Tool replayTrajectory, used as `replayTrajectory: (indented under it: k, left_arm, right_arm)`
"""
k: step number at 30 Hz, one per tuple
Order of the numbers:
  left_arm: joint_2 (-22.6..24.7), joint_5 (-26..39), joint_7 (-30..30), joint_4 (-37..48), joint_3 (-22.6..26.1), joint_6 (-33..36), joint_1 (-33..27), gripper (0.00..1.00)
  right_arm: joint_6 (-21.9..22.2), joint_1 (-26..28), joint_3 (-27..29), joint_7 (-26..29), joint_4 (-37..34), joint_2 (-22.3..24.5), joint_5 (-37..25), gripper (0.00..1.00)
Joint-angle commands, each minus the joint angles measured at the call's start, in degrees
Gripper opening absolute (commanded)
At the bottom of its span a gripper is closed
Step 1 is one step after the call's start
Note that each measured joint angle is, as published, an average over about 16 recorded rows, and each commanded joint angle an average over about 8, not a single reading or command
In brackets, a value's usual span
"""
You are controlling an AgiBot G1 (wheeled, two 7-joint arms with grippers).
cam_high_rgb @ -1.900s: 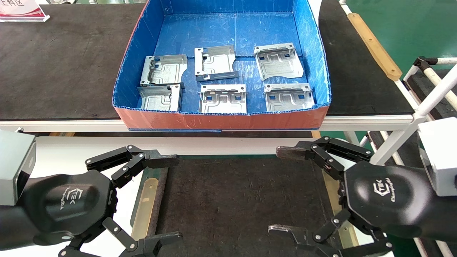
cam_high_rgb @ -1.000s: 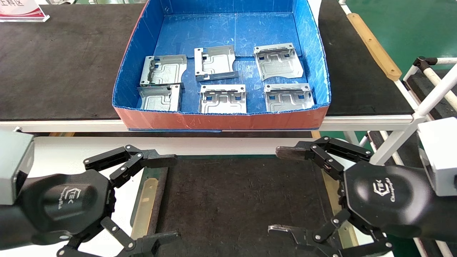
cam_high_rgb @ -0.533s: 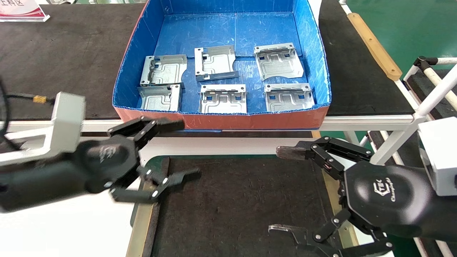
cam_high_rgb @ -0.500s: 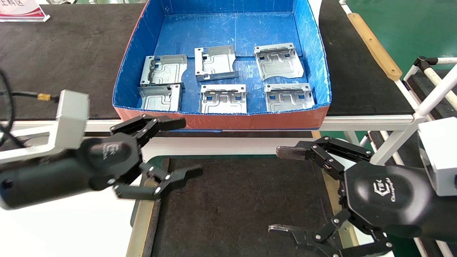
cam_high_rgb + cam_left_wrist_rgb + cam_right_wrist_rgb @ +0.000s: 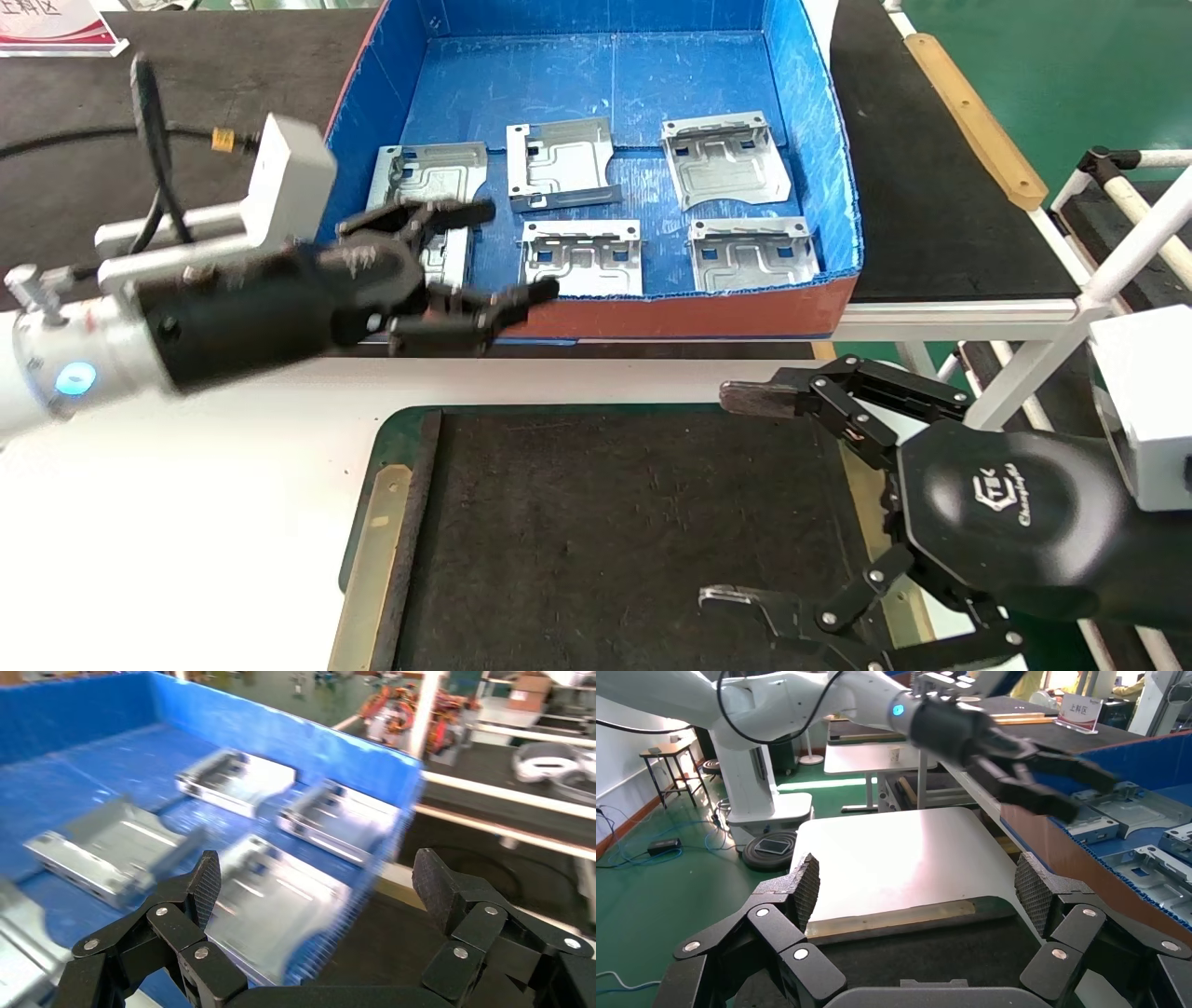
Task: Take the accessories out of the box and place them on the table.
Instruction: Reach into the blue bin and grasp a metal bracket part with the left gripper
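Six silver plates lie in the blue box [image 5: 689, 315]: back left [image 5: 430, 177], back middle [image 5: 562, 163], back right [image 5: 726, 160], front middle [image 5: 582, 259], front right [image 5: 752, 253], and a front-left one [image 5: 454, 261] mostly hidden by my left arm. My left gripper [image 5: 507, 252] is open and empty, over the box's front-left wall. In the left wrist view it [image 5: 318, 885] straddles that wall, with the front-middle plate [image 5: 274, 910] below. My right gripper [image 5: 736, 499] is open and empty, low over the black mat [image 5: 615, 522] on the white table [image 5: 186, 485].
The box stands on a long black bench [image 5: 140, 168] behind the table. A sign [image 5: 56, 28] stands at the bench's far left. White frame tubes [image 5: 1136, 233] and a tan strip [image 5: 978, 121] are at the right.
My left arm has moved off the table's left side and swung forward to the box's front-left wall, fingers still open. The right arm and the plates have not moved.
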Motion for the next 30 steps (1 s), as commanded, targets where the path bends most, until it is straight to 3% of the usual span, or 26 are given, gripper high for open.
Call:
replayTrajectory:
  k: [1,18,30]
  left_arm:
    - [1.3,0.9,-0.3,1.8,0.3,-1.2,-1.6,1.00]
    - [13.6,9.8,3.2,21.7,3.7,-14.0,-10.5,1.00]
    - [19.4,12.1,5.1,30.8,4.7,-18.5,-14.8,1.00]
  right_arm:
    - [0.0,0.0,0.0,0.0,0.0,0.0,0.0,1.00]
    - [0.0,0.0,0.0,0.0,0.0,0.0,0.0,1.00]
    - [0.0,0.0,0.0,0.0,0.0,0.0,0.0,1.00]
